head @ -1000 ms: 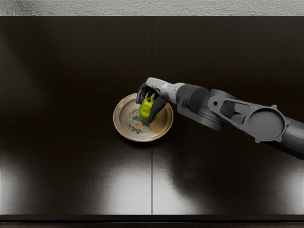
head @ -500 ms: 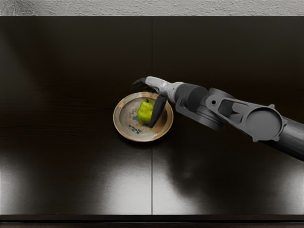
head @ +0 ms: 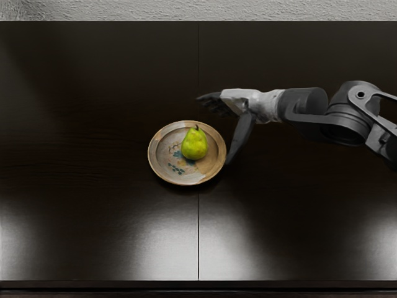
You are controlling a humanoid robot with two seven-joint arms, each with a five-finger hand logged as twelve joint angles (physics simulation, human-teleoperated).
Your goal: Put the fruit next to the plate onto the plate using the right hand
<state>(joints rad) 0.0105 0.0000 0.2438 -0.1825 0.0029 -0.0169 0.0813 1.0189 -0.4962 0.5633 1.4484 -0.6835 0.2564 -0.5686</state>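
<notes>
The pear (head: 194, 144) stands upright on the plate (head: 162, 167), slightly right of the plate's centre. The plate rests on the dark desk (head: 93, 217). The right robot hand (head: 236, 107) is positioned just beside the plate's right rim, apart from the pear. Its fingers are spread wide and hold nothing.

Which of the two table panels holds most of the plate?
The left panel: the plate with the pear lies mostly left of the seam; only its right part crosses.
</notes>
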